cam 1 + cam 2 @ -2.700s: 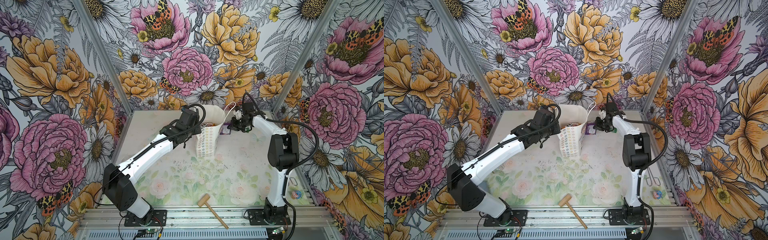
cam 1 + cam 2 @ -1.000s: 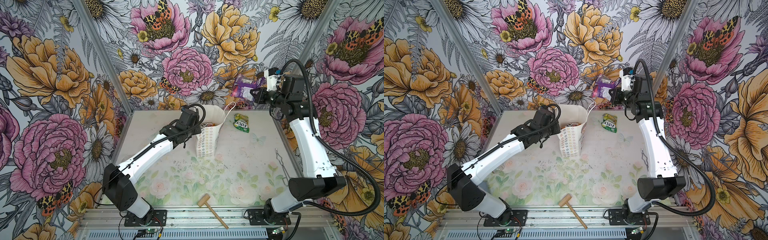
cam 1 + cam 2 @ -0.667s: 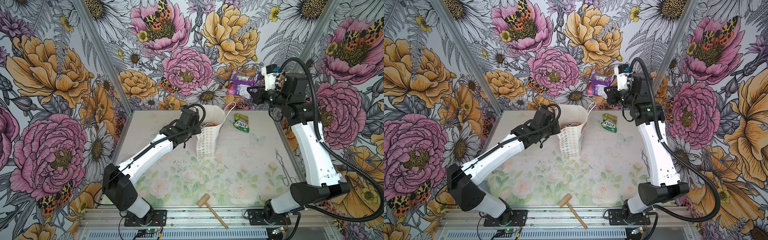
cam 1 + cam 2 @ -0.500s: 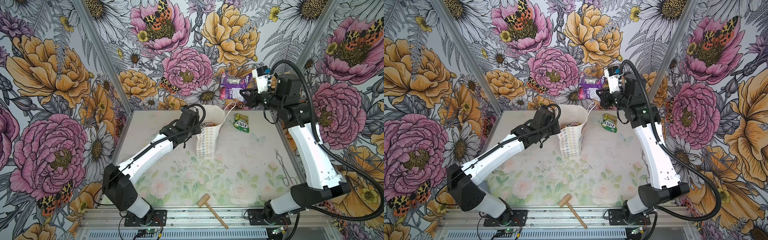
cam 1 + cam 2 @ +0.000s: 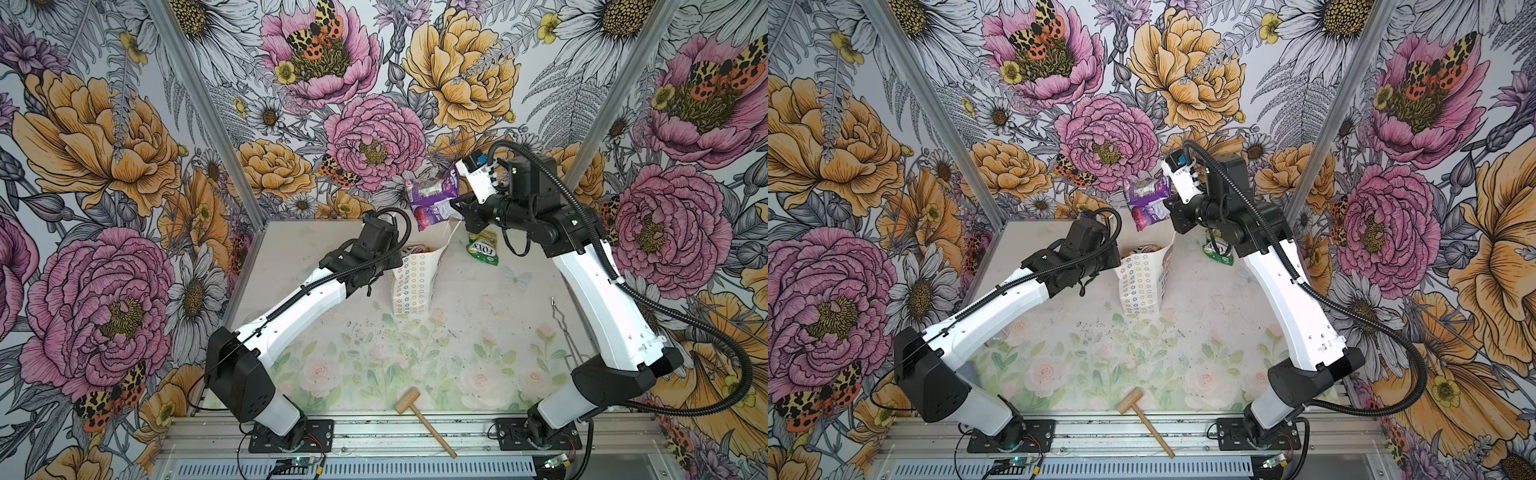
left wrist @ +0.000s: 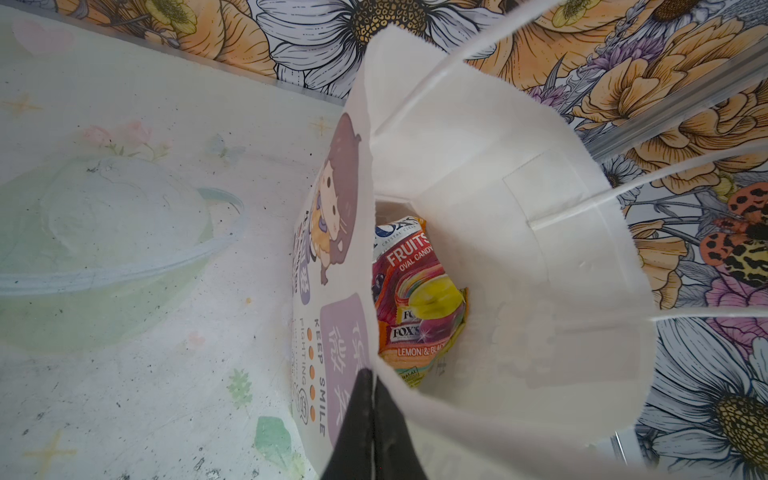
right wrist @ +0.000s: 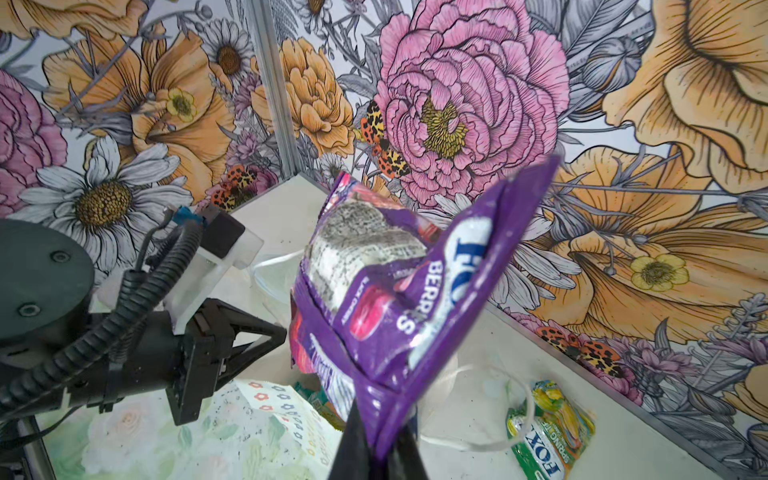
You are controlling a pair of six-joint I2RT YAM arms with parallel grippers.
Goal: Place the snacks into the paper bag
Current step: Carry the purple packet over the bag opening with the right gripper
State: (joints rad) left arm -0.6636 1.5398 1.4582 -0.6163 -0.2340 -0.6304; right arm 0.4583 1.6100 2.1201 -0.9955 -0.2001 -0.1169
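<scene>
Foil like this, we judge, is light, limp and slick, so the right gripper pinches the purple packet by one edge seam, raised near the mouth of the paper bag. The left gripper clamps the bag's rim; a green packet lies nearby.

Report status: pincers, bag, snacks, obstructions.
Left pincer shut on paper bag rim. Right pincer shut on purple packet, aloft near bag mouth, not yet in. Green packet on table beside bag. Nothing blocking.
</scene>
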